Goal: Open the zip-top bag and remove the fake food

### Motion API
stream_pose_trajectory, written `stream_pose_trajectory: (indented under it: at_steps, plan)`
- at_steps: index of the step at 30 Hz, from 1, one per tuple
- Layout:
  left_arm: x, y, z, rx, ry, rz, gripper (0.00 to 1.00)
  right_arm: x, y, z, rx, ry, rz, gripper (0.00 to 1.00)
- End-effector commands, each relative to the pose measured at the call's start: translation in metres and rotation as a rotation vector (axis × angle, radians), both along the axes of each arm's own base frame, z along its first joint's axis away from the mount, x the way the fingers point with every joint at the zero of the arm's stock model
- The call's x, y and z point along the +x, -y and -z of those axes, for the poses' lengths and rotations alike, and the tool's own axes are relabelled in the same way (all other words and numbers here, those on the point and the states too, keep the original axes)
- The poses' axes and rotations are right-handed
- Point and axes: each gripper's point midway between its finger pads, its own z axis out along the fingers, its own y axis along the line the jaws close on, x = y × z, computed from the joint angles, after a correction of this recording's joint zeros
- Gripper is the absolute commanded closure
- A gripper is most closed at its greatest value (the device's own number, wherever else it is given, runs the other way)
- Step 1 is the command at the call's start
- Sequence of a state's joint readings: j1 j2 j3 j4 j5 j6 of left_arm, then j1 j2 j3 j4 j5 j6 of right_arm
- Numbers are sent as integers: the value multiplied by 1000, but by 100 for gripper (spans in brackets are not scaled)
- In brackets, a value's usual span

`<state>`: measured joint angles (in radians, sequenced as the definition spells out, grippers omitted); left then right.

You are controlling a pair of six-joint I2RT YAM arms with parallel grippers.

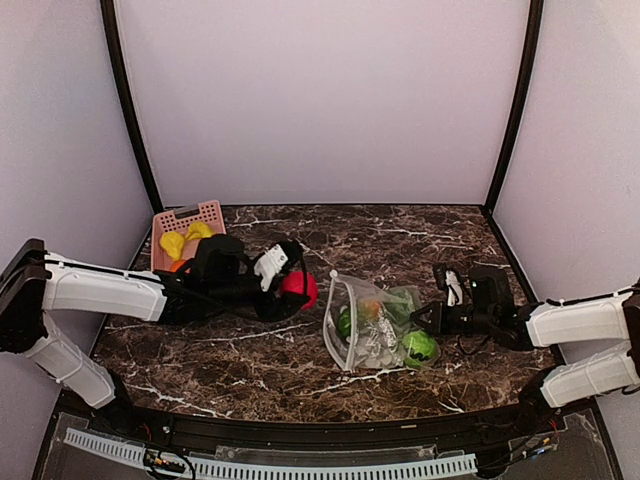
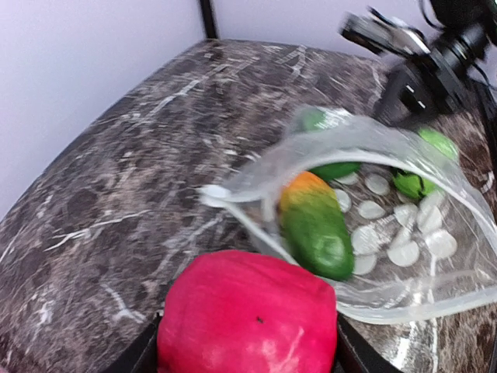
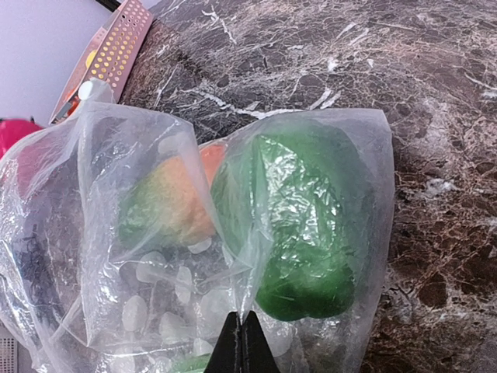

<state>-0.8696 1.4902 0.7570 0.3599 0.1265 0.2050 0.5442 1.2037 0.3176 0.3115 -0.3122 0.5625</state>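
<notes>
Zip-top bag [image 1: 372, 345], opened, lying on marble table [image 1: 250, 350], right of centre.
A pink-red ball [image 2: 248, 318] is clamped between the left gripper [image 1: 290, 280] jaws, just outside the bag mouth. A fold of bag film is pinched by the right gripper [image 3: 242, 342], jaws together. A green toy vegetable [image 3: 311, 225] and an orange-and-green toy fruit [image 2: 314, 225] are contained in the bag. A pink basket [image 1: 190, 215] is placed at the far left.
</notes>
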Motion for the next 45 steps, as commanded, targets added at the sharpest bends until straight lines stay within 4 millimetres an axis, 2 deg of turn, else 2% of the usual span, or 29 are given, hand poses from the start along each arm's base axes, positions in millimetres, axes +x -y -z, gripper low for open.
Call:
stream_pose_trajectory:
  at_steps: [1, 3, 4, 5, 8, 9, 10, 11, 15, 17, 22, 28, 31, 32, 33, 35, 40, 45]
  plan:
    - [44, -54, -34, -100, -62, -287, 54, 0, 4, 3, -1, -2, 19, 100]
    - [67, -89, -41, -111, -85, -466, 51, 0, 4, 3, -2, -2, 17, 100]
    - [73, -98, -43, -130, -110, -519, 51, 0, 4, 3, -1, 0, 15, 100]
    - [83, -120, -47, -125, -113, -602, 50, 0, 4, 2, 0, 1, 14, 100]
    - [98, -167, -52, -119, -116, -798, 49, 0, 4, 1, 1, 6, 10, 100]
    - [102, -193, -50, -89, -110, -892, 48, 0, 3, 1, 2, 7, 9, 100]
    - [104, -205, -51, -91, -115, -941, 49, 0, 3, 0, 2, 9, 9, 100]
    - [106, -227, -47, -67, -120, -1014, 48, 0, 3, 0, 3, 10, 8, 100]
    - [114, -276, -38, -64, -161, -1176, 48, 0, 2, 1, 6, 8, 3, 100]
    - [120, -289, -33, -70, -181, -1216, 47, 0, 2, 0, 9, 10, 3, 100]
    - [146, -307, -26, -129, -203, -1260, 46, 1, 0, 0, 15, 9, -3, 100]
    - [181, -313, -13, -105, -215, -1284, 43, 0, -1, -1, 21, 15, -7, 100]
    - [194, -314, -9, -93, -217, -1293, 39, 1, -1, -3, 25, 19, -10, 100]
    - [197, -314, -1, -80, -231, -1291, 37, 1, -2, -3, 24, 20, -13, 100]
    - [202, -313, -5, -83, -224, -1290, 37, 0, -2, -3, 24, 20, -14, 100]
    - [210, -313, 5, -62, -240, -1296, 35, 1, -2, -3, 22, 22, -15, 100]
    - [210, -316, 13, -34, -266, -1318, 24, 1, -2, -3, 22, 23, -20, 100]
    - [206, -312, -1, -60, -260, -1288, 6, 0, -3, -3, 22, 24, -24, 100]
